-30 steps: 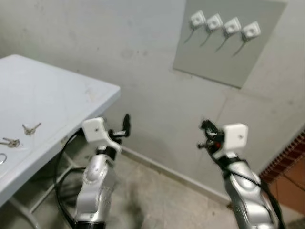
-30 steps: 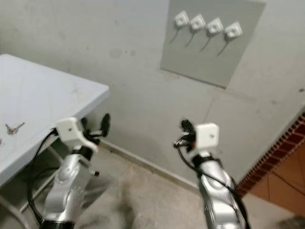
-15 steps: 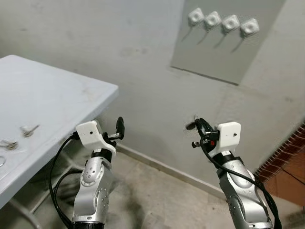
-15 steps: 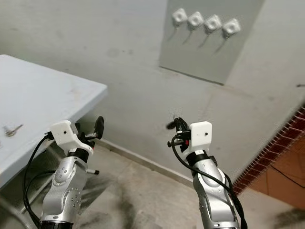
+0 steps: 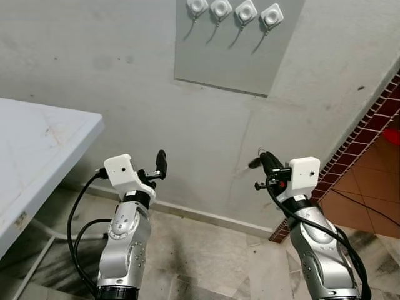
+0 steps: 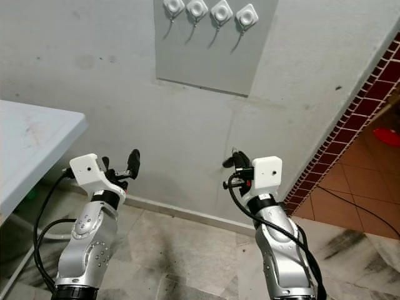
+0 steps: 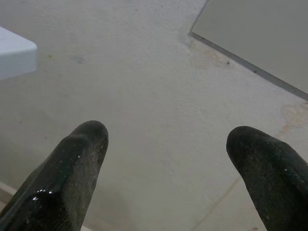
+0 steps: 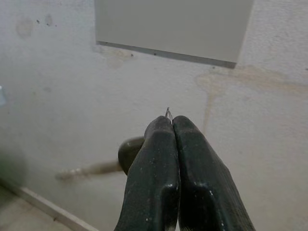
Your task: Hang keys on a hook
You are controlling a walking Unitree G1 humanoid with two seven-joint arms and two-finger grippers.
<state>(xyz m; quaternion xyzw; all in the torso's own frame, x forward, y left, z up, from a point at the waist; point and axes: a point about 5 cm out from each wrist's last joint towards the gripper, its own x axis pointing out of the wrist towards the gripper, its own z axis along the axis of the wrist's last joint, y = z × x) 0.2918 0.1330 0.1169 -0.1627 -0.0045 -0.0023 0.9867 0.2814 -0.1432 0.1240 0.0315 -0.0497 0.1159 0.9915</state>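
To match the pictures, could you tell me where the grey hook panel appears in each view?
Left eye view: grey hook panel, top centre.
Right eye view: panel top centre.
Left wrist view: lower corner, beyond the open left gripper.
Right wrist view: lower edge, beyond the right gripper pinching a metal ring.
Shared landmark: white table, to its left.

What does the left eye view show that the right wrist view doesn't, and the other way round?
Left eye view: four white hooks, the white table, the open left gripper and red floor tiles. Right wrist view: a close look at the right gripper, shut on a thin metal tip poking out between its fingers. Both: the grey panel and the stained wall.
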